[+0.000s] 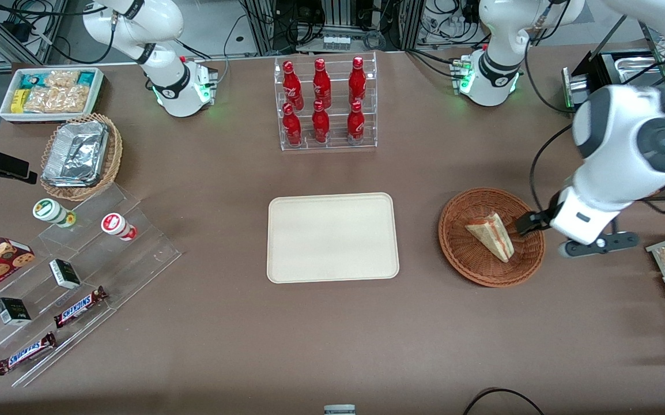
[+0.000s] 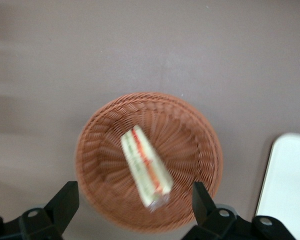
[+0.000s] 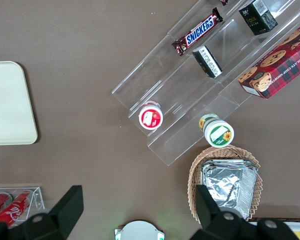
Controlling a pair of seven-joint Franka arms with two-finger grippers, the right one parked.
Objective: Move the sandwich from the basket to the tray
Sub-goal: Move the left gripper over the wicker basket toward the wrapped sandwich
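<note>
Nearest the front camera, toward the parked arm's end of the brown worktop (image 1: 223, 346), two Snickers bars (image 1: 50, 328) lie on a clear stepped rack (image 1: 79, 271) with small boxes and two little tubs.

Farther in, the cream tray (image 1: 332, 237) sits flat in the middle of the worktop with nothing on it. Beside it, toward the working arm's end and apart from it, stands the reddish-brown wicker basket (image 1: 491, 237). The sandwich (image 1: 492, 236) lies inside the basket on its side, its red and orange filling edge showing.

The left arm reaches in from the working end, its big white elbow raised and the wrist angled down toward the basket. The gripper (image 1: 525, 222) hangs over the basket's rim, well above the sandwich and not touching it. In the wrist view its fingers (image 2: 64, 204) stand wide apart with the basket (image 2: 149, 161) and sandwich (image 2: 146, 166) between them below; it holds nothing.

Farther still, a clear stand (image 1: 327, 104) holds six red bottles (image 1: 321, 106). Toward the parked arm's end, a tan wicker basket (image 1: 113, 162) holds foil containers, and a white bin (image 1: 51, 93) holds snack packets.
</note>
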